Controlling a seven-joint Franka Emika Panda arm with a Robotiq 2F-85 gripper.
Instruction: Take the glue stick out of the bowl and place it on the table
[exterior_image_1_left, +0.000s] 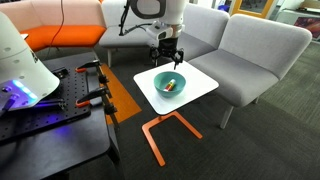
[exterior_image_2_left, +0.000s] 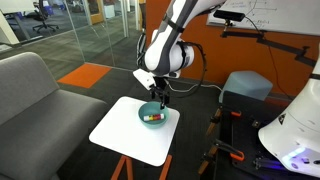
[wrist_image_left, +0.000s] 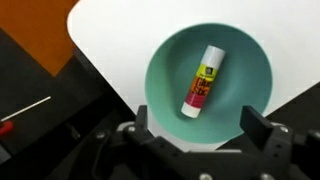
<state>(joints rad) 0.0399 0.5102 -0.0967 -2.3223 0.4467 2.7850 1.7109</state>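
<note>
While poised above the bowl (wrist_image_left: 160, 55), not yet gripping: approach stage of the pick

Wrist view: gripper (wrist_image_left: 197, 128) hanging over the teal bowl, jaws spread wide, empty, touching nothing. Lying slanted on the bowl floor, near its middle: glue stick (wrist_image_left: 202, 82). Bowl resting on the white table (wrist_image_left: 105, 40). Judged the reach-in stage; lift and placement undone. Next move, likely: descend straight down, straddle the stick across its narrow width, close, lift clear of the rim.

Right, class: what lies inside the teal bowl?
One glue stick lies flat inside the bowl; nothing else shows. The end effector covers part of its rim.
</note>
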